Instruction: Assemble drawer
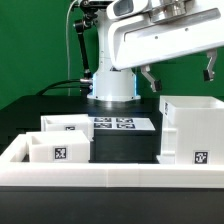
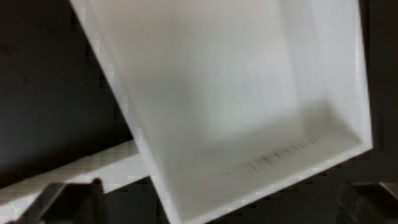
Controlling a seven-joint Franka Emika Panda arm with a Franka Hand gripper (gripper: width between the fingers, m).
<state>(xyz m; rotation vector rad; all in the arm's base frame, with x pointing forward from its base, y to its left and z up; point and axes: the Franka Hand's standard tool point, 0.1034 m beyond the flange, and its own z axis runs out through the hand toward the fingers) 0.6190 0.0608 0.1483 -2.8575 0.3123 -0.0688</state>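
The large white hollow casing (image 1: 186, 130) stands upright on the exterior view's right, with a square tag low on its front. Two smaller white box trays (image 1: 66, 125) (image 1: 56, 150) with tags lie on the exterior view's left. My gripper (image 1: 180, 73) hangs just above the casing, its dark fingers (image 1: 150, 78) spread wide and holding nothing. In the wrist view the casing (image 2: 231, 100) fills most of the picture, its hollow inside facing the camera. The gripper (image 2: 222, 208) is open, with one blurred fingertip at each lower corner and the casing's edge between them.
The marker board (image 1: 121, 125) lies flat on the black table between the trays and the casing. A low white border wall (image 1: 110, 176) runs along the front. The robot's base (image 1: 112, 88) stands behind the marker board.
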